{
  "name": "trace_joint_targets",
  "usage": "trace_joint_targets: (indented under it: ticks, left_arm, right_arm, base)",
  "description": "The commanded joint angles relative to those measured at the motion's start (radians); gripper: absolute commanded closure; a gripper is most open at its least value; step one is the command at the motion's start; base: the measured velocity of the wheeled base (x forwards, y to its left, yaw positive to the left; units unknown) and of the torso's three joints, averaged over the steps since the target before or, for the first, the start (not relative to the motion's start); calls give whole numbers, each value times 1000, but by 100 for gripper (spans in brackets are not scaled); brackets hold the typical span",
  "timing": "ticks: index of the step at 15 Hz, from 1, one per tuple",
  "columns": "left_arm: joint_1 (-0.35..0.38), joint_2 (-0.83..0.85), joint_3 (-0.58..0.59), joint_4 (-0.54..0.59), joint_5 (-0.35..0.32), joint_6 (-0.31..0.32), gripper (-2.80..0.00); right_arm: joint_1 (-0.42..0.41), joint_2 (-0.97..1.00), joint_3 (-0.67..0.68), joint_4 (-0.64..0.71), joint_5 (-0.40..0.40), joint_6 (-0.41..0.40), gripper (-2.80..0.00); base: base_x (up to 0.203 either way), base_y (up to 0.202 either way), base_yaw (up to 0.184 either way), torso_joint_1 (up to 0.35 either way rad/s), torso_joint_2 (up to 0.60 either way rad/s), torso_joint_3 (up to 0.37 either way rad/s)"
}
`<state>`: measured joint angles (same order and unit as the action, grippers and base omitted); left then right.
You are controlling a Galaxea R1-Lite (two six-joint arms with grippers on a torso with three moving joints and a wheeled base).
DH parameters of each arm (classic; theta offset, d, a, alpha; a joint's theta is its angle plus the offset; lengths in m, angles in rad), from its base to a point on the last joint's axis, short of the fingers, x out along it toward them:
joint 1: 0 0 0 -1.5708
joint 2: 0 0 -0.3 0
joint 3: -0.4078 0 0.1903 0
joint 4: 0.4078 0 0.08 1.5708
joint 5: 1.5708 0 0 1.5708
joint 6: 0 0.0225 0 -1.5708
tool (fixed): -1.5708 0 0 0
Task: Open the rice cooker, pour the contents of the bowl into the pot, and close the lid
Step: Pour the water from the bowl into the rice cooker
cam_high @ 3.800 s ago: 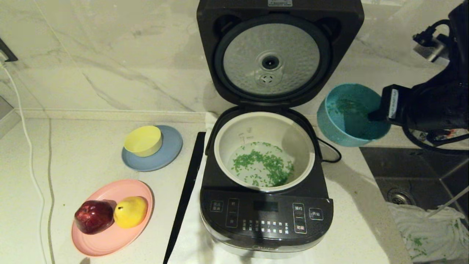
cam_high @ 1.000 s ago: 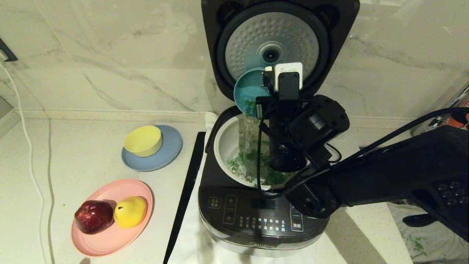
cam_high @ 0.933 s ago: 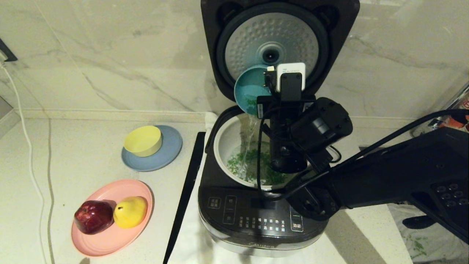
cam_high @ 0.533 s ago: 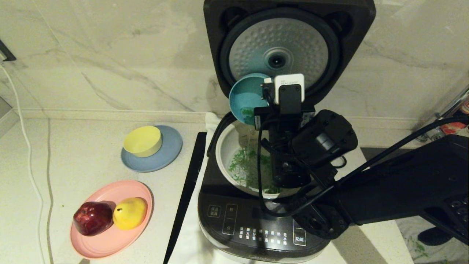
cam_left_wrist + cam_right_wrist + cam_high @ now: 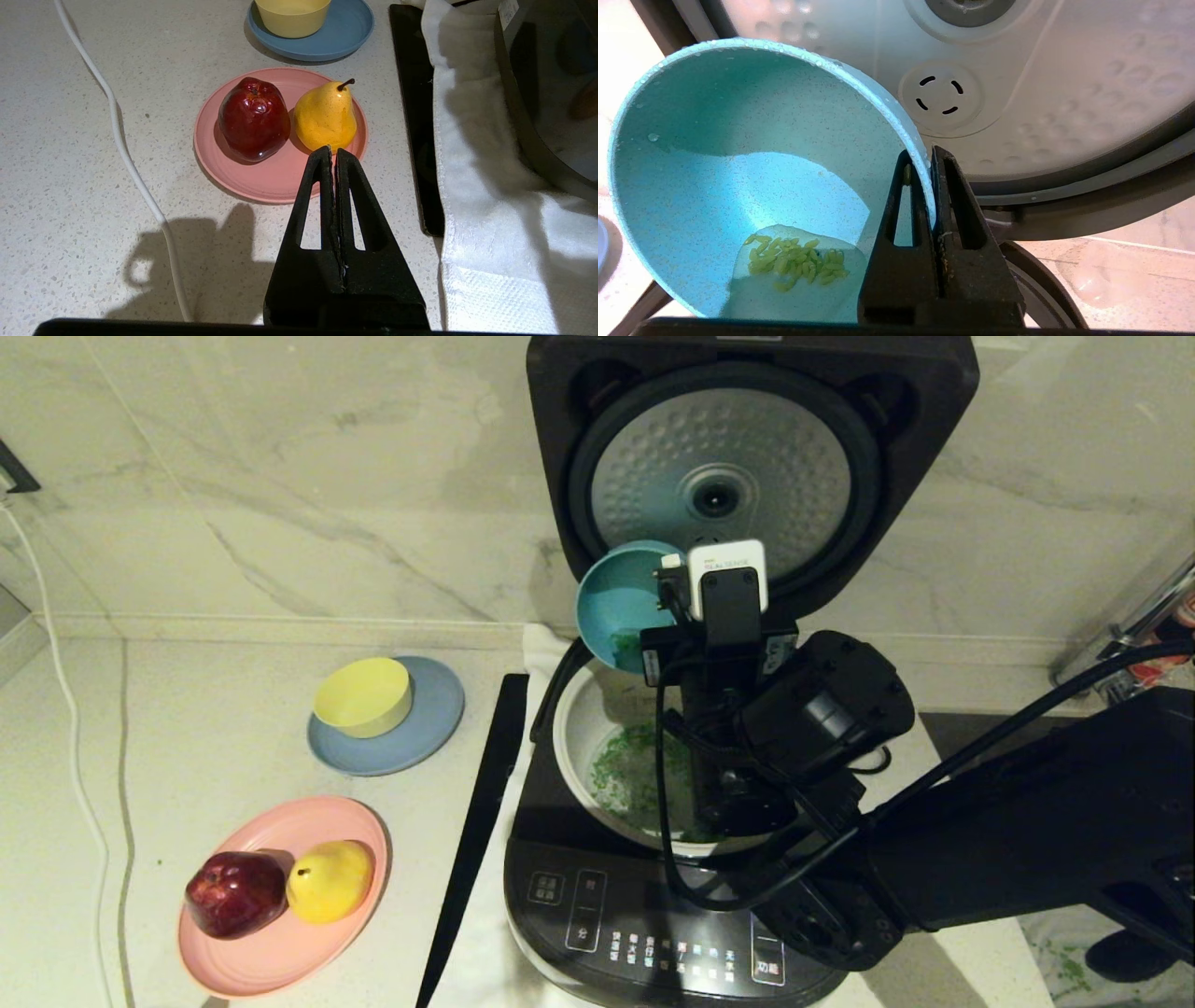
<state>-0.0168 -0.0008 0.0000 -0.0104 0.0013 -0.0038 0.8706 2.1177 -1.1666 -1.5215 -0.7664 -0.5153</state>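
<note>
The teal-blue bowl point(image 5: 752, 186) is being held by its rim in the right claw point(image 5: 924, 163), one finger inside the wall and one outside, pinched tight on it. The bowl is being kept tipped on its side above the back edge of the cream-white inner pot point(image 5: 581, 747), its mouth turned toward the robot's left. A small cluster of green grain-like bits point(image 5: 794, 261) is being retained in the lowest part of the bowl, and water drops are clinging to its rim. More green bits are lying in the pot below the claw.

Just behind the claw, the lid point(image 5: 752, 467) of the rice cooker point(image 5: 560, 859) is standing open and upright, its dimpled silver underside point(image 5: 1064, 93) facing forward with a round slotted vent near the claw. White characters are printed on the front button panel point(image 5: 653, 943) below the claw, too small to be read. A white camera module on the right wrist is carrying small print that cannot be read with certainty.

The left claw point(image 5: 334, 154) is being kept shut and parked above the speckled surface point(image 5: 70, 163). Just beyond its tips, a pink plate point(image 5: 275, 182) is carrying a red apple point(image 5: 253, 119) and a yellow pear point(image 5: 324, 116). Farther beyond, a yellow bowl point(image 5: 292, 14) is sitting on a grey-blue plate point(image 5: 350, 28). A white cord point(image 5: 126, 154) is lying to one side of that claw, and a white towel point(image 5: 486, 210) under the cooker to the other.
</note>
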Motion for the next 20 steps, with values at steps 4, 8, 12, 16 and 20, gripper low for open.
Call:
trace_joint_targets:
  ticks: [4,8,12,16,20]
  left_arm:
    - [0,-1,3,0,0,-1,0]
    - [0,0,3,0,0,0,0]
    - [0,0,3,0,0,0,0]
    - [0,0,3,0,0,-1,0]
    - [0,1,3,0,0,0,0]
  right_arm:
    - [-5,-14,-20,-9,5,-5,0]
    - [-9,-24,-31,-9,25,-17,0]
    - [-11,-33,-19,-9,27,-25,0]
    - [-13,-4,0,-9,30,-41,0]
    - [-13,-37,1,-9,30,-49,0]
  base:
    - [0,0,0,0,0,0]
    - [0,0,0,0,0,0]
    - [0,0,0,0,0,0]
    - [0,0,0,0,0,0]
    - [0,0,0,0,0,0]
